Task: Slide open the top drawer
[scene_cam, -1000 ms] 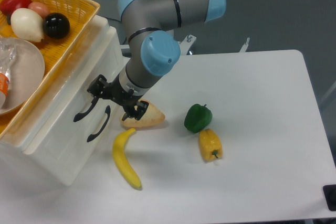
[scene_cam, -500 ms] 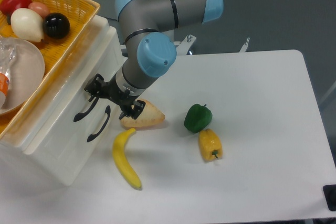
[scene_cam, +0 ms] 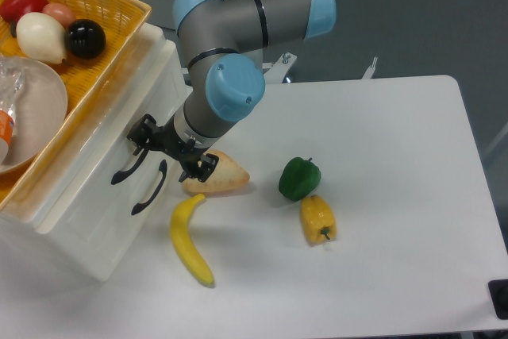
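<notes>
From the fixed camera I see my arm [scene_cam: 230, 53] reaching down from the top, wrist angled left toward the white cabinet [scene_cam: 95, 188] on the worktop [scene_cam: 397, 196]. The gripper [scene_cam: 168, 148] sits just right of the top drawer [scene_cam: 87, 156], close to its upper black handle [scene_cam: 127, 168]. The jaws look spread apart, one finger near the handle, the other over a pale wedge [scene_cam: 222, 174]. I cannot tell whether anything is touched.
</notes>
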{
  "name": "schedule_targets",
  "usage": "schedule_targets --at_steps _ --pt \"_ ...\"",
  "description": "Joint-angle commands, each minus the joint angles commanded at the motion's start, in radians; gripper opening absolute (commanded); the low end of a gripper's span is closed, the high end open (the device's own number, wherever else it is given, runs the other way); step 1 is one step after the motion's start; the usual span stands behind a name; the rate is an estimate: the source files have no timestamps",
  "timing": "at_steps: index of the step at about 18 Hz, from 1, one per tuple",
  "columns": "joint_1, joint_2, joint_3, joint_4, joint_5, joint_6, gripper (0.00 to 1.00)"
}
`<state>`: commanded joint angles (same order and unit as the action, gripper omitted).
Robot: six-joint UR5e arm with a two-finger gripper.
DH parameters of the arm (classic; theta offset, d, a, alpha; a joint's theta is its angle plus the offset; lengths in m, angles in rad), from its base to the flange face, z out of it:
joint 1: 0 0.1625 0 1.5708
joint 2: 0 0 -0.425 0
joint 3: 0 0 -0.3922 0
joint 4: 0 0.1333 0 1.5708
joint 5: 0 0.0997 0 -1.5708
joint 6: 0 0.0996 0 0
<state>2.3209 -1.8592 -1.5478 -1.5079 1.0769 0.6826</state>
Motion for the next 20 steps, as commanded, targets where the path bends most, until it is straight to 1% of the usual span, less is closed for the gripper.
schedule_targets --at_steps 8,12,20 --pt "0.0 -0.003 0.002 0.008 0.005 0.005 1.0" --pt "0.0 -0.014 0.024 0.009 0.008 0.02 1.0" --pt "-0.003 -0.018 0.023 0.009 0.028 0.023 1.0"
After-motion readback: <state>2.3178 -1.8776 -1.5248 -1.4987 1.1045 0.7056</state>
